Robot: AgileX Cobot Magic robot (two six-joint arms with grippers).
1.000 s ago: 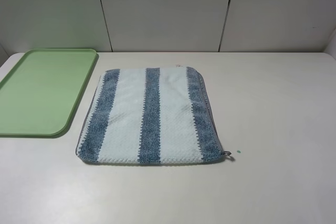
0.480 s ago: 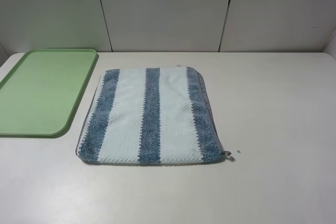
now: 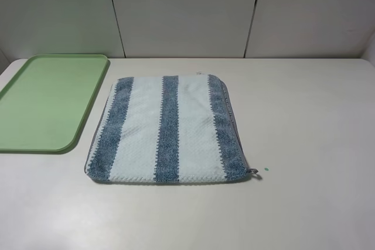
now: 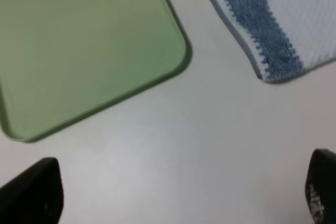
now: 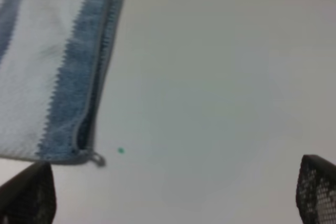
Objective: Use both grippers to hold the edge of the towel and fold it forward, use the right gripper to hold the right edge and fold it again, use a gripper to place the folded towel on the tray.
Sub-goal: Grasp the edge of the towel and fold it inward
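We start at our left gripper (image 4: 176, 198): its jaws stand wide apart over bare table (image 4: 173, 129), and it holds nothing. Our right gripper (image 5: 172, 195) is the same, spread wide and empty. Neither shows in the high view, so we take it that both hang short of the towel (image 3: 167, 130), on its near side. The left one looks toward the towel's near left corner. The right one looks toward the near right corner, where the small grey loop (image 5: 97, 158) sticks out and a green speck (image 5: 121, 151) sits on the table just beside it. The towel itself lies flat and untouched, its stripes running away from us. The tray (image 3: 47, 100) lies just left of the towel, parted from it by a narrow strip of table, with nothing in it. We judge that the first fold has not begun, and the trouble we foresee lies at the hem (image 3: 234, 127). Along the towel's right side the hem looks doubled, with a dark gap between layers close to the loop. A jaw sliding in there could catch only the upper layer and peel it back instead of lifting the whole cloth. If our two grippers pinch at uneven depth or rise unevenly, the fold would land skewed. A bite too shallow on the thin hem could slip off the terry, and one that presses and pushes could drag the towel toward the tray.
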